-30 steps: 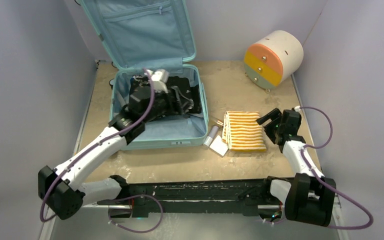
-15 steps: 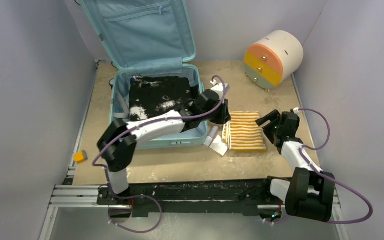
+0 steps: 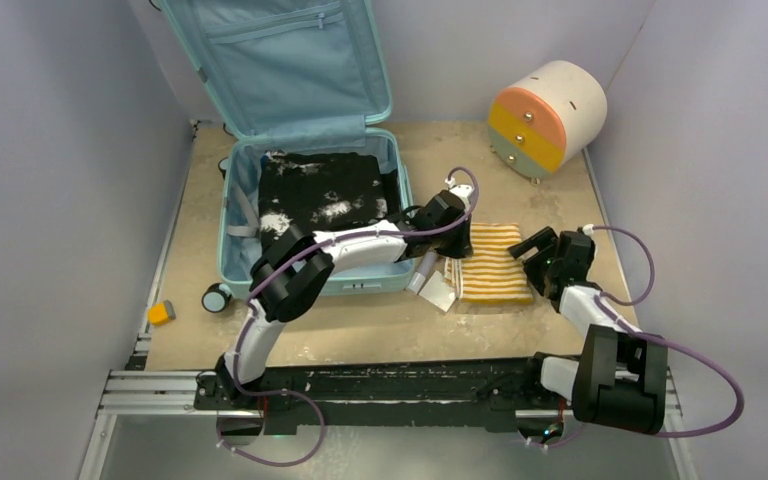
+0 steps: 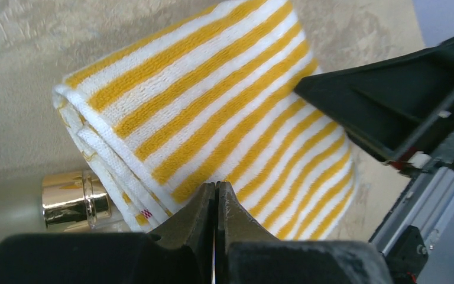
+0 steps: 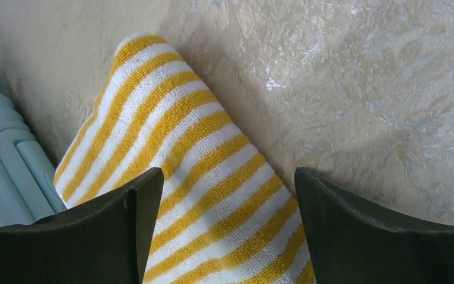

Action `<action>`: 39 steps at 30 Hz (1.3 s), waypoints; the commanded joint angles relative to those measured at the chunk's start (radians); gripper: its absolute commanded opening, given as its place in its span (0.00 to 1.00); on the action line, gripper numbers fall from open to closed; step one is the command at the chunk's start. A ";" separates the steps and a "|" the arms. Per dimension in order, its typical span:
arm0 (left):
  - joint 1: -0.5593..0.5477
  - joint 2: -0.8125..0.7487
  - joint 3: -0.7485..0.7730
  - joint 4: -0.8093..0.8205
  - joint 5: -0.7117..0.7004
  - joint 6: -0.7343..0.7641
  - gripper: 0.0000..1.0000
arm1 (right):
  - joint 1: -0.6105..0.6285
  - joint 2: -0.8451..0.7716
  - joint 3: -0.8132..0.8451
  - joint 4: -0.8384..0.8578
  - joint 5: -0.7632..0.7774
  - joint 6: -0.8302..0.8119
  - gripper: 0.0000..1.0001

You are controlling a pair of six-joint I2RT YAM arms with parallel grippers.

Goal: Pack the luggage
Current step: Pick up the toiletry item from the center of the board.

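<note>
From above: the luggage (image 3: 280,80) lies open at far left, striped towel (image 3: 490,270) just right of it. Left wrist: left gripper (image 4: 216,192) pressed together on the towel, cloth caught or not I cannot tell. Right wrist: right gripper (image 5: 227,177) spread over the towel's end; best to close low and lift together.

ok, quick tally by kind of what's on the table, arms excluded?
Suitcase: 1
Black garment: 1
Striped towel: 1
Drawer unit: 1
Gold-capped bottle: 1
Flat white item: 1
Orange block: 1
Small round black items: 2
Total: 9
</note>
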 commanded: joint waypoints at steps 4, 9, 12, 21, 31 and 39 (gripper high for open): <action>0.014 0.071 0.036 0.019 0.004 -0.037 0.00 | 0.004 0.088 0.051 -0.077 -0.099 -0.091 0.85; 0.050 0.096 0.010 0.022 0.006 -0.071 0.00 | 0.004 0.100 0.047 -0.067 -0.166 -0.113 0.83; 0.072 0.106 -0.014 0.033 0.021 -0.078 0.00 | 0.003 0.115 0.051 -0.060 -0.214 -0.138 0.83; 0.088 0.148 -0.028 0.036 0.001 -0.060 0.00 | 0.002 0.016 0.007 -0.096 -0.129 -0.094 0.84; 0.092 0.181 -0.007 0.042 0.018 -0.055 0.00 | 0.001 0.049 -0.009 -0.171 -0.134 0.018 0.83; 0.082 0.197 0.007 0.013 0.029 -0.027 0.00 | 0.000 0.214 -0.047 0.058 -0.287 0.049 0.77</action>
